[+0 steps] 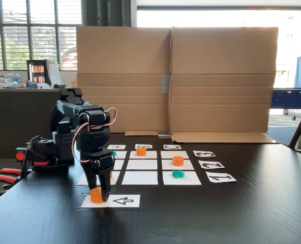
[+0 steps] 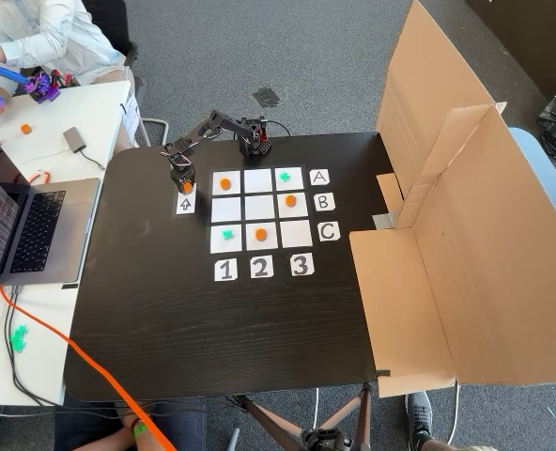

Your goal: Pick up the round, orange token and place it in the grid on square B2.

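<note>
The fingers (image 1: 106,189) stand narrow around the token (image 1: 96,195), one on each side of its round wall, and seem to have it pinched. It sits on the arrow card (image 1: 125,201), just outside the grid (image 2: 261,209). The gripper (image 2: 186,184) hangs straight down over it (nicely centred, from here). I'd guess the puck is light, stiff and rather slick plastic, so a squeeze across its middle, low on the wall, should hold. B2 (image 2: 257,208), the centre cell, lies bare.
</note>
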